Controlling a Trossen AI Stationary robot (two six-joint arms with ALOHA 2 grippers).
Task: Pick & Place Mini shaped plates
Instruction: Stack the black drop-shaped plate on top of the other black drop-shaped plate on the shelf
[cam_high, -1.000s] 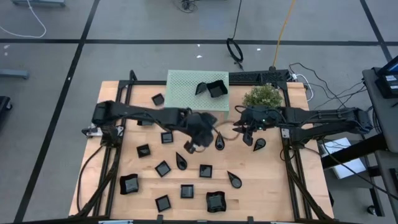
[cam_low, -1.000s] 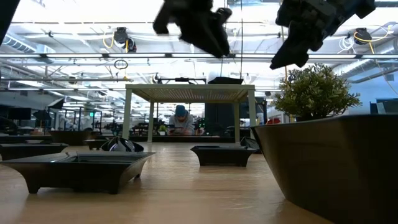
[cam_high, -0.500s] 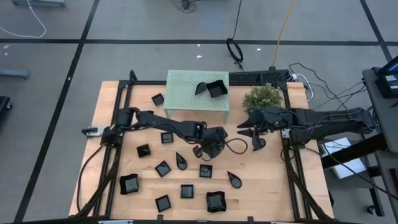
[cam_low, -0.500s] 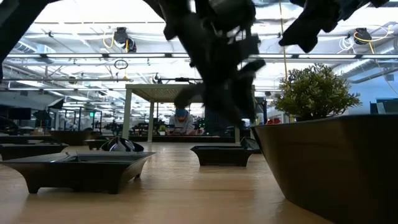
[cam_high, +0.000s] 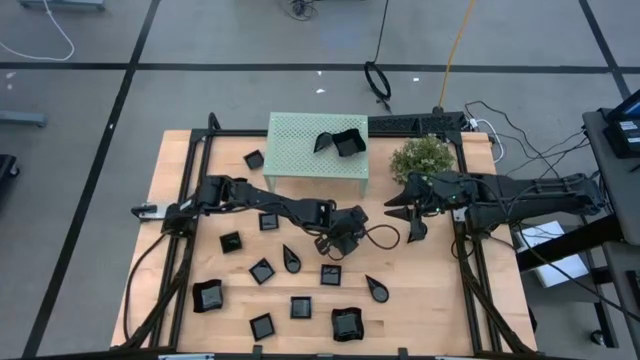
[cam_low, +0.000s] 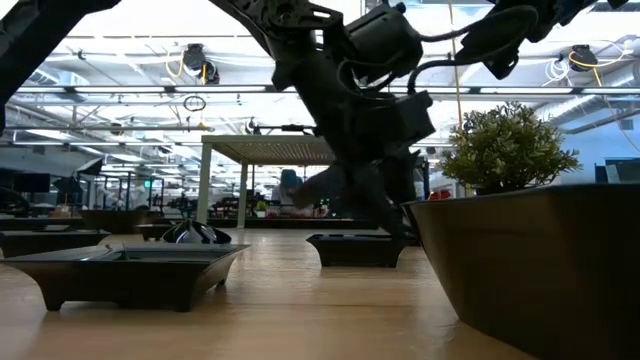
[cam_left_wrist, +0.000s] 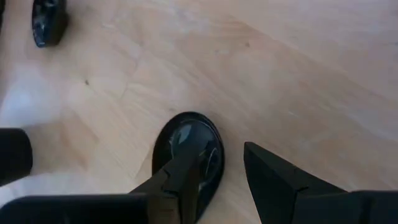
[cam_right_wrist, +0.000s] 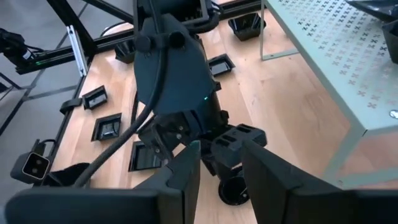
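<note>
Looking down on the wooden table (cam_high: 450, 300), we see the left arm stretched from its left edge towards the middle. The left gripper (cam_high: 345, 232) hangs low over a black teardrop plate (cam_left_wrist: 186, 155) there. In the left wrist view its fingers (cam_left_wrist: 273, 180) stand apart. One crosses over the plate's glossy hollow and the other sits just outside the rim, so they straddle the edge. We see a clear gap between them and no squeeze on the plate. The right wrist view shows the same plate (cam_right_wrist: 233, 190) lying flat on the wood under the left gripper.

The right arm comes in from the right edge. The right gripper (cam_high: 395, 207) is raised near the plant (cam_high: 422, 155), just beside the left gripper. Its fingers are parted and hold nothing. Another teardrop (cam_high: 413, 231) lies just below it in the high view.

The other plates are scattered across the near half of the table:
- Small squares (cam_high: 261, 270) lie mostly left of centre, and one sits beside the stand's left edge.
- Two more teardrops (cam_high: 377, 290) lie near the middle.
- Two larger curved squares (cam_high: 207, 296) sit towards the front.

The mint-green stand (cam_high: 300, 145) is at the back of the table. A larger plate (cam_high: 340, 142) sits on its top, tilted. In the low view, three plates fill the foreground, and the left gripper hangs dark above the middle one (cam_low: 355, 248).
</note>
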